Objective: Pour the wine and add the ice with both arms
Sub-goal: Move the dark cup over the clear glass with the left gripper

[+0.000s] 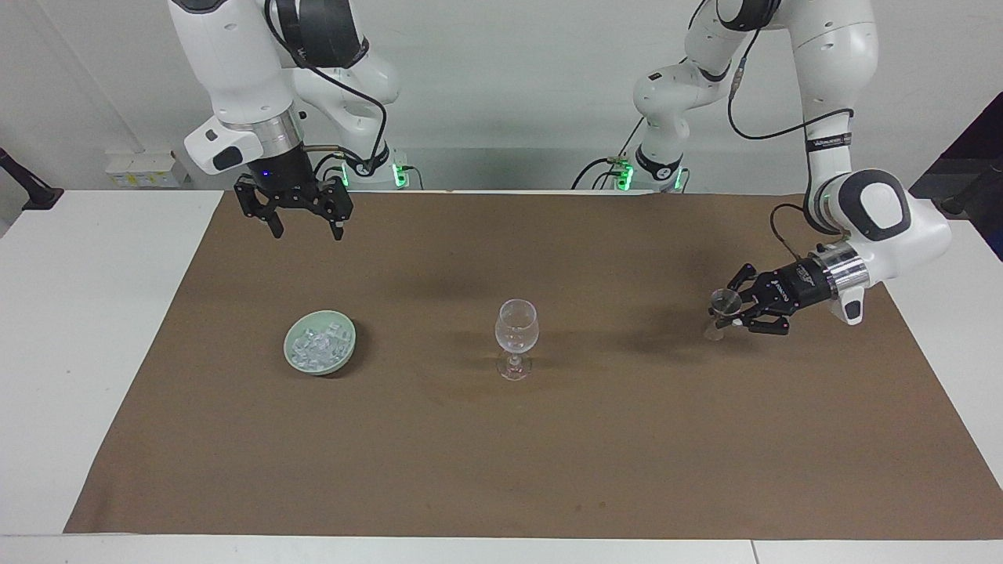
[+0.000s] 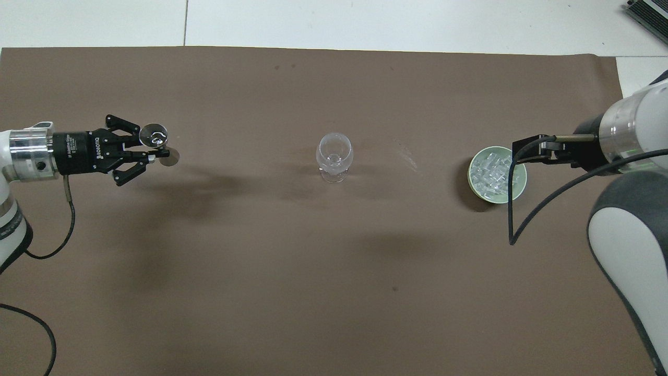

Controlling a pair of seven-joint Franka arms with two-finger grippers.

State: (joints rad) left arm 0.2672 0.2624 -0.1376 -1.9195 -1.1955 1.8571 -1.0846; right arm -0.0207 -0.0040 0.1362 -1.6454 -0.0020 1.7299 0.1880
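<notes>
— Where is the ice [image 1: 319, 345] kept?
— Heaped in the bowl [image 1: 340, 357], under the wide-open, empty right claw [image 1: 301, 228]; slippery cubes, best pinched on flat faces.
— And the left claw [image 1: 729, 315]?
— Clamped on a small metal jigger, raised off the surface [image 1: 627, 454].

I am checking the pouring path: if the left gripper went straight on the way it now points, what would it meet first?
Most likely the wine glass. The left gripper, shut on a small metal jigger, points along the table toward it, with only bare brown mat between. It rides raised, so it might pass over the rim.
</notes>
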